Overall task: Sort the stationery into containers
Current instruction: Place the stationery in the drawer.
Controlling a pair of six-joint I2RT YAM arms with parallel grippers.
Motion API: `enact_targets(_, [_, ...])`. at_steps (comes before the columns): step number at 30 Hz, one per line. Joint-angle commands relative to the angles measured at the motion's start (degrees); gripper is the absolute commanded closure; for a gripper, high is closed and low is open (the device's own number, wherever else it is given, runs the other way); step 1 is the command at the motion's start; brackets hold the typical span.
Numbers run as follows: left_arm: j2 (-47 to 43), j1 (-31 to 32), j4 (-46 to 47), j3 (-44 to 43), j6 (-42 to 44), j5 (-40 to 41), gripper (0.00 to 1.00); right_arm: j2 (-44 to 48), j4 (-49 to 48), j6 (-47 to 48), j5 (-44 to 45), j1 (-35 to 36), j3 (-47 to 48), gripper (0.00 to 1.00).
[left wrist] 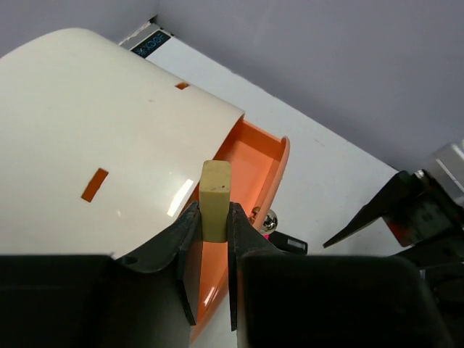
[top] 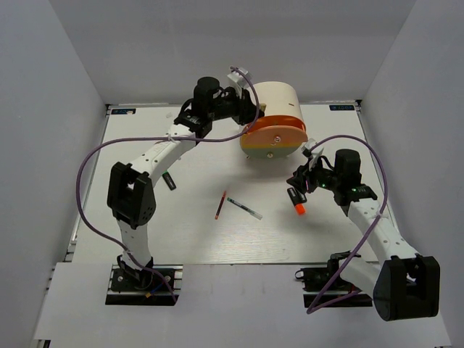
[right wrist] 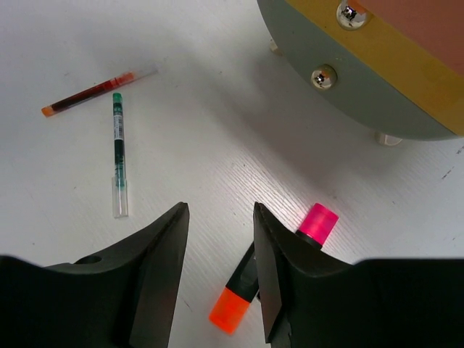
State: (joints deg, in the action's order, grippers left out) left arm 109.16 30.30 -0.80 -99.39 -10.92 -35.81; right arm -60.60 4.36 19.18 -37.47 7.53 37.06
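Note:
My left gripper [left wrist: 215, 212] is shut on the small tan-yellow block [left wrist: 215, 185], held upright over the pulled-out orange drawer [left wrist: 250, 163] of the cream organiser [left wrist: 87, 123]. In the top view the left gripper [top: 250, 110] is at the organiser [top: 279, 101]. My right gripper [right wrist: 217, 217] is open and empty, low over the table; it shows in the top view [top: 301, 183]. The orange-capped highlighter [right wrist: 233, 308] and the pink-capped highlighter [right wrist: 319, 223] lie at its right finger. The red pen [right wrist: 90, 92] and the clear pen [right wrist: 118, 152] lie to the left, mid-table [top: 220, 205].
The pale green drawer front [right wrist: 348, 98] and the yellow one [right wrist: 395, 61] above it are shut, with round knobs [right wrist: 323, 75]. White walls close the table at the back and both sides. A purple cable [top: 94, 156] loops beside the left arm.

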Motion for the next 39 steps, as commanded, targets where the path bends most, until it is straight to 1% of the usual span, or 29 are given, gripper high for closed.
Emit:
enact_targets(1, [-0.10,1.25,-2.98,-3.26,4.58,4.08,0.94,1.53,-2.60,-0.72,0.12,0.20,0.21,0.53])
enact_targets(4, [0.52,2.30,-4.21,-3.79,5.90,5.31,0.92,1.80,-2.78,-0.81,0.12,-0.06,-0.06,0.53])
enact_targets(5, [0.52,2.91,-4.91,-4.31,5.91,5.31,0.92,1.80,-3.04,-0.98,0.03,-0.06,-0.14,0.52])
enact_targets(10, [1.67,4.58,-5.96,-4.32,7.66,6.36,0.90,1.97,-3.13,-0.99,0.30,-0.06,-0.41,0.52])
enact_targets(14, [2.28,5.20,-7.19,-4.32,8.28,7.86,0.84,1.89,-3.22,-1.07,0.21,-0.06,-0.50,0.50])
enact_targets(17, [2.28,5.73,-7.20,-4.32,8.90,9.01,0.76,1.97,-3.39,-1.07,0.30,0.12,-0.58,0.50])
enact_targets(18, [2.28,5.73,-7.20,-4.32,8.90,9.62,0.70,2.06,-3.39,-1.16,0.38,0.03,-0.58,0.50])
enact_targets(20, [2.28,5.73,-7.20,-4.93,8.90,10.24,0.65,2.06,-3.39,-1.07,0.21,-0.06,-0.67,0.49])
enact_targets(21, [2.28,5.73,-7.20,-4.93,8.90,10.93,0.59,1.98,-3.31,-1.25,0.47,0.03,-0.67,0.49])
enact_targets(24, [2.28,5.73,-7.20,-6.24,8.90,12.17,0.52,1.97,-3.39,-1.34,0.30,0.03,-0.67,0.47])
enact_targets(25, [2.28,5.73,-7.20,-6.95,8.90,12.69,0.48,1.98,-3.39,-1.25,0.30,-0.06,-0.67,0.46])
enact_targets(28, [2.28,6.26,-6.59,-8.35,8.90,13.22,0.45,1.97,-3.39,-1.16,0.30,-0.06,-0.67,0.44])
enact_targets(30, [2.28,6.26,-6.59,-8.36,8.29,13.75,0.45,1.89,-3.39,-0.99,0.30,-0.06,-0.50,0.44])
enact_targets(33, [0.97,6.26,-2.47,-8.89,6.44,14.28,0.45,1.80,-3.66,-0.81,-0.05,-0.23,-0.06,0.44])
enact_targets(34, [-0.26,6.26,-1.67,-8.89,5.74,15.32,0.50,1.19,-5.57,-0.55,-0.75,0.03,-0.06,0.49])
enact_targets(36, [-1.84,6.26,-0.61,-8.28,3.19,16.47,0.60,0.57,-6.99,-0.02,-1.28,0.12,1.25,0.70])
enact_targets(37, [-2.81,6.26,-0.61,-7.75,2.14,18.48,0.66,-0.82,-7.52,-0.02,-1.55,0.03,1.78,0.81])
enact_targets(38, [-5.25,5.47,-0.61,-6.87,0.04,19.46,0.79,-1.27,-8.74,-0.02,-1.29,0.20,2.75,0.90])
enact_targets(39, [-6.93,5.47,-0.61,-3.82,-1.29,20.16,0.83,-2.58,-10.06,0.07,-0.59,0.20,3.36,0.90])
